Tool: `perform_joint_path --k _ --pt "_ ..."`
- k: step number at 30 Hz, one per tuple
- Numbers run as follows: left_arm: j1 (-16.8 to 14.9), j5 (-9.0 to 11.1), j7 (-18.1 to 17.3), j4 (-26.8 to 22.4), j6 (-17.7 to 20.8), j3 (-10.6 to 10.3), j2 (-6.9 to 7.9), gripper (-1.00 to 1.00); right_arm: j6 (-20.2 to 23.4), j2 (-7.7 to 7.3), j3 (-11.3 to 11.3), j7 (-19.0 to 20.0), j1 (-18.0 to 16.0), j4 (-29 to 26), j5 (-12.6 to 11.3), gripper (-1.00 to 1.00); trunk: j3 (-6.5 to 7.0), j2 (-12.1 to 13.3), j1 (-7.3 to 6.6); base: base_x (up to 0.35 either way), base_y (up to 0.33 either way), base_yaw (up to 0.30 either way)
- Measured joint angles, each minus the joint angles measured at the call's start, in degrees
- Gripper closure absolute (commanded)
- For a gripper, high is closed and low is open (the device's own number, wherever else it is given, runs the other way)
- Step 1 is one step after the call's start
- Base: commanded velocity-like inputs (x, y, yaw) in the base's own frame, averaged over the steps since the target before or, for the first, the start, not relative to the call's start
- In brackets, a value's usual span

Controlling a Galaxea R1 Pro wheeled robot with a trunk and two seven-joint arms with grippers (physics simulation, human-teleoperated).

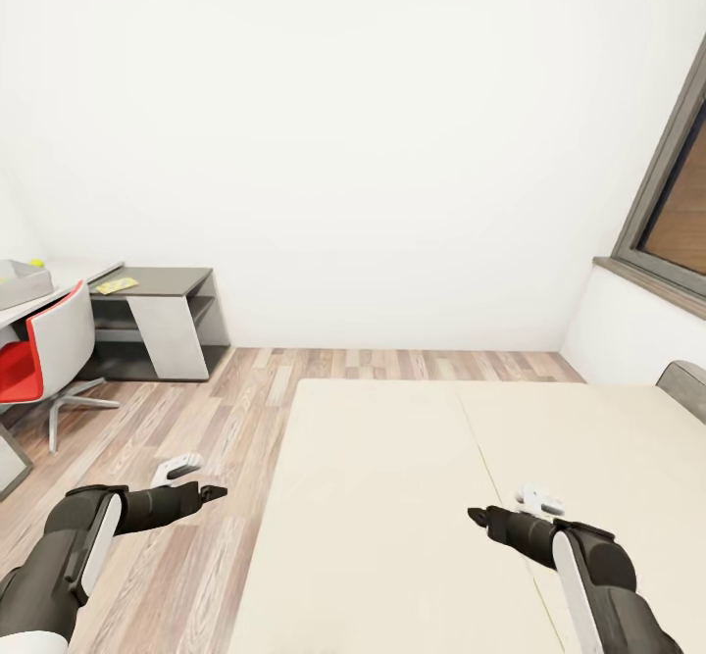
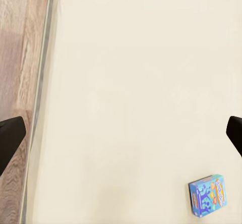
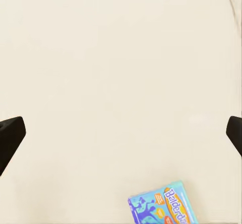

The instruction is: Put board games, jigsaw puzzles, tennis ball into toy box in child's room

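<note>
The beige bed (image 1: 412, 497) lies right in front of me. My left gripper (image 1: 211, 490) hovers over the mattress near the bed's edge, and my right gripper (image 1: 478, 515) hovers over the mattress. Both are open and empty: in each wrist view the dark fingertips (image 2: 10, 133) (image 3: 10, 135) stand far apart. A light blue board game (image 2: 207, 195) with an orange logo lies flat on the mattress; a board game (image 3: 161, 206) also lies there in the right wrist view, and I cannot tell whether it is the same one. Far left, a grey toy box (image 1: 22, 284) stands on the table (image 1: 93, 275), and a yellow-green jigsaw puzzle (image 1: 116, 285) lies flat nearby.
A red and grey swivel chair (image 1: 44, 355) stands at the table. A dark grey desk unit (image 1: 167, 326) sits against the white back wall. A grey-framed window (image 1: 677, 213) is at the right, with the grey headboard (image 1: 686, 379) below it. Wood floor stretches between bed and table.
</note>
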Motion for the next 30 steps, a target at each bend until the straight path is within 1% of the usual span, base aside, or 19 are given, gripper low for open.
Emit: perform_joint_path --k 1,2,4,5,6,7,8,9,11,13,14,16,18,19,22,23,26,28,30 --pt "0.0 0.0 0.0 0.0 0.0 0.0 0.00 -1.00 0.9 0.07 0.0 -1.3 -1.4 1.0 -0.1 -1.00 -0.01 0.0 0.00 0.000 0.000 0.000" --pt "0.0 0.0 0.0 -0.1 0.0 0.0 0.00 -1.00 2.4 0.17 0.0 -3.6 -4.3 3.5 -0.3 -1.00 -0.01 0.0 0.00 0.000 0.000 0.000" --pt "0.0 0.0 0.0 -0.1 0.1 -0.1 0.00 -1.00 3.5 0.23 0.1 -5.8 -7.5 6.8 -0.3 -1.00 -0.03 0.0 0.00 0.000 0.000 0.000" --pt "0.0 0.0 -0.1 -0.1 0.1 -0.1 0.00 -1.00 4.1 0.24 0.1 -7.5 -10.7 10.7 -0.2 -1.00 -0.02 0.0 0.01 0.000 0.000 0.000" --pt "0.0 0.0 -0.1 -0.2 0.2 -0.1 0.02 -1.00 4.4 0.25 0.1 -8.3 -12.4 13.0 -0.1 -1.00 -0.03 0.0 0.00 0.000 0.000 0.000" --pt "0.0 0.1 -0.2 -0.2 0.2 -0.1 0.04 -1.00 4.7 0.19 0.0 -9.5 -15.3 17.8 0.0 -1.00 -0.03 0.0 0.01 0.000 0.000 0.000" --pt "0.0 0.1 -0.3 -0.3 0.3 -0.1 0.05 -1.00 4.8 0.11 0.0 -10.1 -16.8 20.5 0.2 -1.00 -0.03 0.0 0.00 0.000 0.000 0.000" --pt "0.0 0.1 -0.9 -0.3 0.5 0.0 0.08 -1.00 4.7 -0.01 0.0 -10.9 -19.2 25.4 0.3 -1.00 -0.03 0.0 0.00 0.000 0.000 0.000" --pt "0.0 0.1 -2.1 -0.3 0.9 0.1 0.15 -1.00 4.4 -0.17 0.0 -11.4 -20.9 29.9 0.3 -1.00 -0.04 0.0 0.00 0.000 0.000 0.000" --pt "0.0 0.2 -4.4 -0.4 1.3 0.2 0.25 -1.00 3.5 -0.33 -0.1 -11.8 -22.0 33.1 0.2 -1.00 -0.04 0.0 0.00 0.000 0.000 0.000" --pt "0.0 0.2 -7.6 -0.4 1.7 0.3 0.43 -1.00 2.2 -0.42 -0.1 -12.0 -22.7 35.2 0.2 -1.00 -0.04 0.0 0.00 0.000 0.000 0.000" --pt "0.0 0.1 -11.9 -0.4 1.9 0.4 0.84 -1.00 0.5 -0.55 -0.1 -12.0 -23.1 36.7 0.0 -1.00 -0.04 0.0 0.00 0.000 0.000 0.000" --pt "0.0 0.1 -16.9 -0.5 2.0 0.4 1.63 -1.00 -1.3 -0.65 -0.2 -12.1 -23.3 37.7 -0.1 -1.00 -0.04 0.0 0.00 0.000 0.000 0.000" --pt "0.0 0.0 -22.1 -0.5 2.0 0.4 2.67 -1.00 -3.0 -0.74 -0.2 -12.0 -23.5 38.3 -0.1 -1.00 -0.04 0.0 -0.01 0.000 0.000 0.000" --pt "0.0 -0.3 -30.0 -0.2 1.9 0.4 4.32 -1.00 -4.9 -0.79 -0.2 -12.0 -23.6 39.0 -0.2 -1.00 -0.05 0.0 0.00 0.000 0.000 0.000" --pt "0.0 -0.3 -34.5 0.1 1.7 0.4 5.30 -1.00 -5.6 -0.78 -0.1 -12.0 -23.7 39.4 -0.1 -1.00 -0.06 0.0 0.00 0.000 0.000 0.000" --pt "0.0 -0.4 -40.7 0.5 1.5 0.6 7.02 -1.00 -6.4 -0.49 0.0 -12.0 -23.9 40.2 0.1 -1.00 -0.16 0.0 0.00 0.000 0.000 0.000" --pt "0.0 -0.4 -43.0 0.7 1.4 0.6 7.68 -1.00 -6.8 -0.37 0.0 -12.0 -23.9 40.6 0.3 -1.00 -0.26 0.0 0.00 0.000 0.000 0.000" --pt "0.0 -0.5 -43.8 0.7 1.3 0.6 7.95 -1.00 -6.9 -0.35 0.0 -12.0 -23.9 40.8 0.4 -1.00 -0.40 0.0 0.00 0.000 0.000 0.000"
